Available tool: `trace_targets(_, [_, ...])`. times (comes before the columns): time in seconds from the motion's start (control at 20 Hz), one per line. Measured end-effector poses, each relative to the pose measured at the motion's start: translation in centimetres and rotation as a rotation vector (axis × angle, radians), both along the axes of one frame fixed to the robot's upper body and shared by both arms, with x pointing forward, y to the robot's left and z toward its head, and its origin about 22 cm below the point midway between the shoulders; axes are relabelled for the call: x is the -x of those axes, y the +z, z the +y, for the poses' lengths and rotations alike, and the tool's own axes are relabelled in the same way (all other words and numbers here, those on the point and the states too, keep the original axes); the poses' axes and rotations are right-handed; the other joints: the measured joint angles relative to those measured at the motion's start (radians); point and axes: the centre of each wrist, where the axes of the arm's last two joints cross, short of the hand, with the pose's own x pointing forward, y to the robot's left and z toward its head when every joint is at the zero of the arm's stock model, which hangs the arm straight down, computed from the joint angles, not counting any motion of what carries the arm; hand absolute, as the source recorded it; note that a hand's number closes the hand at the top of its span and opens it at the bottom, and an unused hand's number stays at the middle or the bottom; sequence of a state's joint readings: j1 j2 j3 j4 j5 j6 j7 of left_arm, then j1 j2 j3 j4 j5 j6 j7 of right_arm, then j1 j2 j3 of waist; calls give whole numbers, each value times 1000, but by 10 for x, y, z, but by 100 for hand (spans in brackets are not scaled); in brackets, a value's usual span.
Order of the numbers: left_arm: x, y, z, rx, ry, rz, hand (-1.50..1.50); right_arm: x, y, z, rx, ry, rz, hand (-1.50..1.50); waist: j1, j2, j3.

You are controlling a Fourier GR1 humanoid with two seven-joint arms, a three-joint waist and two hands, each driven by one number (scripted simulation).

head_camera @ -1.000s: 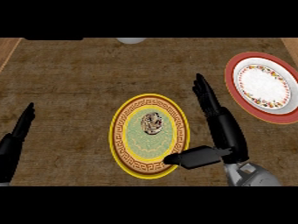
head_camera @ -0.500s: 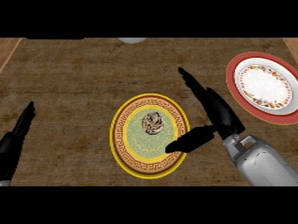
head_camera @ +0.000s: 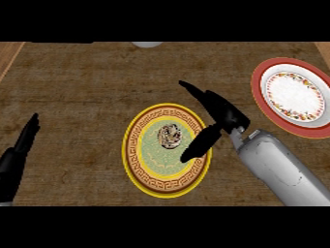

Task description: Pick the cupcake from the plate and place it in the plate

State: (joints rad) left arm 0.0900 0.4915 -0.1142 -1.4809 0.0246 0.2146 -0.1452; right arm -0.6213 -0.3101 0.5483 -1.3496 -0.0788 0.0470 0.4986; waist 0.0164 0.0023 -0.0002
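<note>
Wooden counter (head_camera: 82, 97), bearing a yellow-rimmed plate (head_camera: 140, 167) at centre and a red-rimmed plate (head_camera: 267, 104) well apart at the right. Right hand (head_camera: 221, 116): open wide over the yellow plate's right rim, fingers straight, thumb over the plate just beside the cupcake, holding nothing; left hand (head_camera: 14, 162): open, resting at lower left. Cupcake (head_camera: 171, 135): in the yellow plate's middle.

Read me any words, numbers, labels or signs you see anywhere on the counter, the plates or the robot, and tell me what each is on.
None: no readable text shows.
Yellow plate: a key-pattern border only, no letters.
Red-rimmed plate: small floral marks, no writing.
Cupcake: no label.
Right hand, left hand and wooden counter: unmarked.
</note>
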Motion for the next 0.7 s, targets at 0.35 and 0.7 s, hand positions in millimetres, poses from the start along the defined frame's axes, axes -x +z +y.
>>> trace_targets(0.35, [-7, 1, 7, 2, 6, 8, 0, -10, -29, 8, 101, 94, 48, -150, -6, -1, 0])
trace_targets(0.7, [4, -1, 5, -4, 8, 7, 0, -18, -50, 19, 120, 158, 82, -150, -7, -1, 0])
